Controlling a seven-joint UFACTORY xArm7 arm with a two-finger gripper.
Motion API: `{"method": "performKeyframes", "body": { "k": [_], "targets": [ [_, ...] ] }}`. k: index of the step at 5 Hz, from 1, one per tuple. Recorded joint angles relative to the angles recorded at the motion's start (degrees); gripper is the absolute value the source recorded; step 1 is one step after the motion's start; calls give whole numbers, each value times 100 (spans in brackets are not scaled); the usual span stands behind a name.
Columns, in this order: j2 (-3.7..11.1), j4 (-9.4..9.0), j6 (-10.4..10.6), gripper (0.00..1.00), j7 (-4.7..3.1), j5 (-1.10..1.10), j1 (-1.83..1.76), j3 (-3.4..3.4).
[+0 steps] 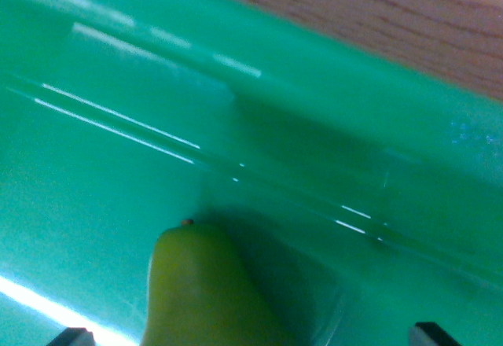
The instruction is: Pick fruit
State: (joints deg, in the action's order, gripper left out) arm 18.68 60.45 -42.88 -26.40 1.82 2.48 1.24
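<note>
A yellow-green pear (206, 291) lies in a green plastic bin (330, 126), its stem end pointing up in the wrist view. Only the two dark fingertips (72, 336) of my gripper (253, 336) show, at the bottom corners of the picture. They stand wide apart, one on each side of the pear, and neither touches it. The pear sits closer to the fingertip on the wrist view's left. The gripper is open. The pear's lower part is cut off by the bottom edge of the picture.
The bin's smooth green floor and sloping wall fill most of the view, with bright light streaks across them. A brown wooden tabletop (377, 8) shows beyond the bin's rim at the top right.
</note>
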Motion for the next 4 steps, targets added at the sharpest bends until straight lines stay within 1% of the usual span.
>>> {"method": "performKeyframes", "body": {
  "k": [1,2,3,4],
  "targets": [
    [54,-114,167,0,-108,-1,8,1],
    [54,-114,167,0,-108,-1,8,1],
    [100,-211,310,0,-201,-3,14,1],
    [100,-211,310,0,-201,-3,14,1]
  ]
}}
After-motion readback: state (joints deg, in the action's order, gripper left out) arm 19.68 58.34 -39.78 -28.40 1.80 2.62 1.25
